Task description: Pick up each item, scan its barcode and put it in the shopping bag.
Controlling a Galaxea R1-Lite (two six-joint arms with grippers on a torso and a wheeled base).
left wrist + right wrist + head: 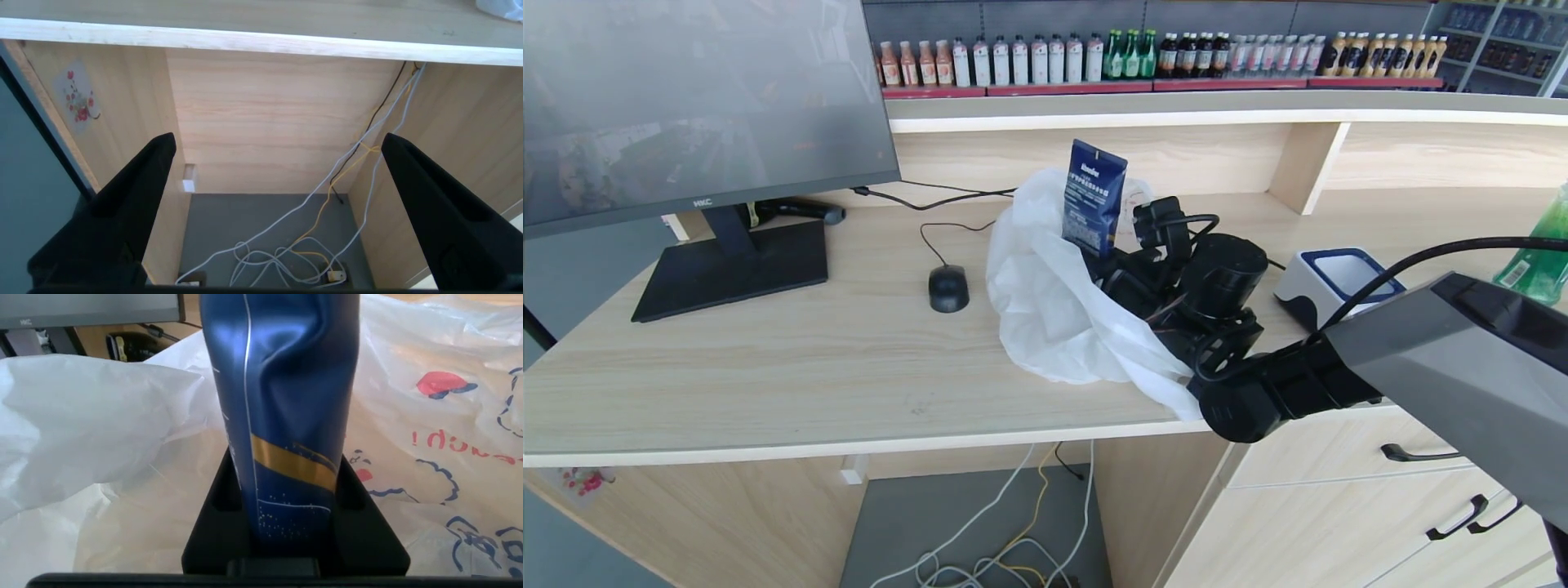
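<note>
The right pincer [282, 498] squeezes the bottom of the blue pouch [1094, 196], which stands straight up at the mouth of the white shopping bag [1045, 310]. Its wrist view shows red and blue drawings on the bag. The head view shows white print on the pouch, too small to read. The left pincer [278, 147] gapes wide, well apart from the bag, facing wires [315, 196] under the desk [245, 37]
</note>
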